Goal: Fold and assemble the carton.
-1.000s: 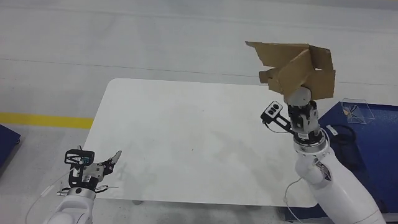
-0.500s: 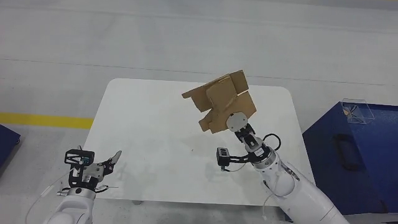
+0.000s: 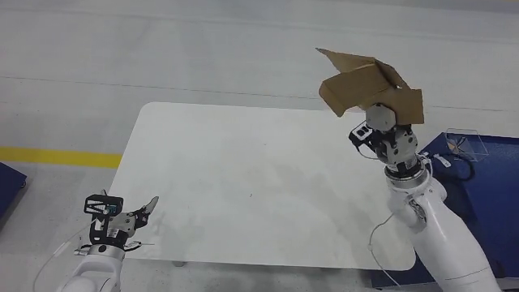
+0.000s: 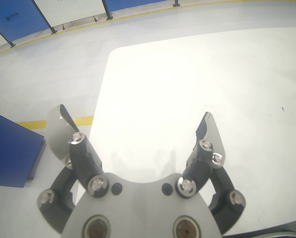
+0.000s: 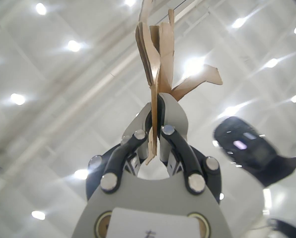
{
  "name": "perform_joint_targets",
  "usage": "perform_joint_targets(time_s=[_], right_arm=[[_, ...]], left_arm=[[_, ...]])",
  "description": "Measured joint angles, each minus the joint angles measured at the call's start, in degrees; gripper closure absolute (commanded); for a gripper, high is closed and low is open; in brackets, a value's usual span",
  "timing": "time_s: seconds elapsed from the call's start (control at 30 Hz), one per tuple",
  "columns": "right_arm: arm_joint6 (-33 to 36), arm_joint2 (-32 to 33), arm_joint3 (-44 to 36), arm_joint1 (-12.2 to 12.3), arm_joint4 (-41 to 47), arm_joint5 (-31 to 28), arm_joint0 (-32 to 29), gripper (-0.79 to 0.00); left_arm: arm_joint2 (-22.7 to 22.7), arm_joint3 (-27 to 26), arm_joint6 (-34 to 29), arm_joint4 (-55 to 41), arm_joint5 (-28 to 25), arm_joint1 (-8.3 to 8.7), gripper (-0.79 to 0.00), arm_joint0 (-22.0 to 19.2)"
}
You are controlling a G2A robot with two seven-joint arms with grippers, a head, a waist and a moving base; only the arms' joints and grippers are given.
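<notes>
Top view: my right gripper [image 3: 379, 118] holds the carton [image 3: 369, 89] in the air above the far right corner of the table [image 3: 243, 178]. My left gripper [image 3: 144, 209] sits at the near left edge.
Left wrist: my left fingers [image 4: 207, 127] are spread wide with nothing between them, over the table.
Right wrist: my right fingers [image 5: 172, 110] are pinched tight on the carton's edge, its flaps splayed beyond them.

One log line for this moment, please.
right gripper: shut on carton, raised, flaps loose | left gripper: open, empty, at near left corner of table | carton: not assembled
</notes>
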Motion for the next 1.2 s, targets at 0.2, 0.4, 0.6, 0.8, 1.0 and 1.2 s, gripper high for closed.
perform_joint_targets(time_s=[0.2, 0.4, 0.6, 0.8, 1.0, 1.2], right_arm=[[6.61, 3.64, -0.12, -0.06, -23.53, -20.39, -3.18, 0.0], [8.57, -0.32, 1.76, -0.9, -40.77, -31.26, -4.54, 0.0], [6.43, -5.84, 5.3, -2.24, -51.34, -36.82, -3.81, 0.0], [6.18, -6.44, 5.53, -2.47, -51.14, -37.19, -3.51, 0.0], [3.0, -5.62, 5.32, -2.39, -55.52, -37.75, -3.34, 0.0], [0.87, -9.91, 4.93, -3.44, -62.87, -36.63, -2.52, 0.0]], left_arm=[[0.0, 0.0, 0.0, 0.0, 0.0, 0.0, -0.785, 0.0], [0.0, 0.0, 0.0, 0.0, 0.0, 0.0, -0.785, 0.0], [0.0, 0.0, 0.0, 0.0, 0.0, 0.0, -0.785, 0.0], [0.0, 0.0, 0.0, 0.0, 0.0, 0.0, -0.785, 0.0], [-0.12, -0.03, -2.7, -2.69, -2.42, 0.0, -0.785, 0.04], [-4.0, -9.6, -27.0, -35.46, -9.68, -0.11, -0.785, -0.53]])
